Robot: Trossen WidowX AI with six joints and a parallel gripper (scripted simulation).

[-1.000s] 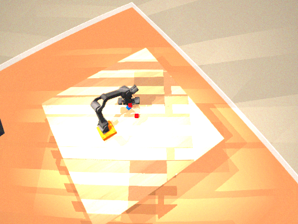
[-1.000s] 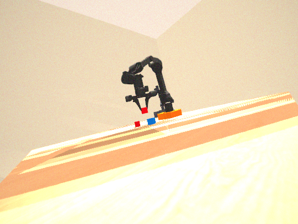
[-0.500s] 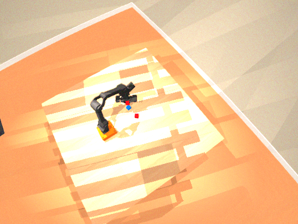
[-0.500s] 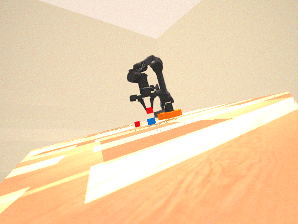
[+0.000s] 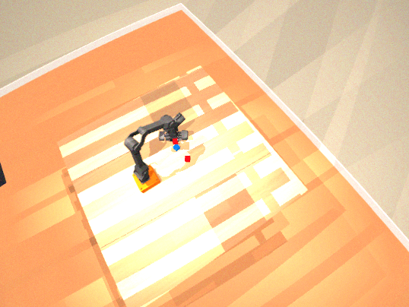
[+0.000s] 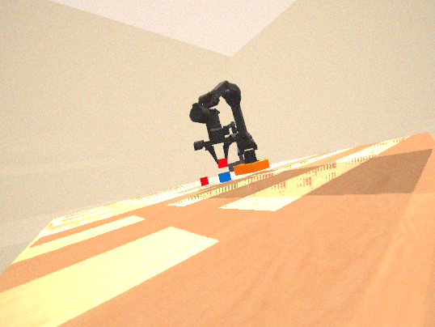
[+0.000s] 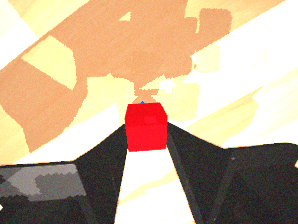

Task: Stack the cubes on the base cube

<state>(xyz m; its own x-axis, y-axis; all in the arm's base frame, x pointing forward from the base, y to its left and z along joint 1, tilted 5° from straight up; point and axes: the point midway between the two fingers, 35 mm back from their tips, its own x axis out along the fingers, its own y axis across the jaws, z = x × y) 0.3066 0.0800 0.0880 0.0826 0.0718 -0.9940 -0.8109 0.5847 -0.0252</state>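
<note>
Here, near the center of the top frame, the gripper [image 5: 174,140] [image 6: 222,159] [image 7: 145,127] is closed on a red cube [image 5: 175,141] [image 6: 222,163] [image 7: 146,127], held above the blue cube [image 5: 176,147] [image 6: 224,176] [image 7: 142,102] with a visible gap between them in the exterior view. In the wrist frame, only a speck of blue shows behind the held cube. A second red cube [image 5: 187,159] [image 6: 204,180] lies on the table [image 5: 236,228] [image 6: 283,251], left of the blue one in the exterior frame. The orange base [image 5: 153,185] [image 6: 260,165] stands right of both.
</note>
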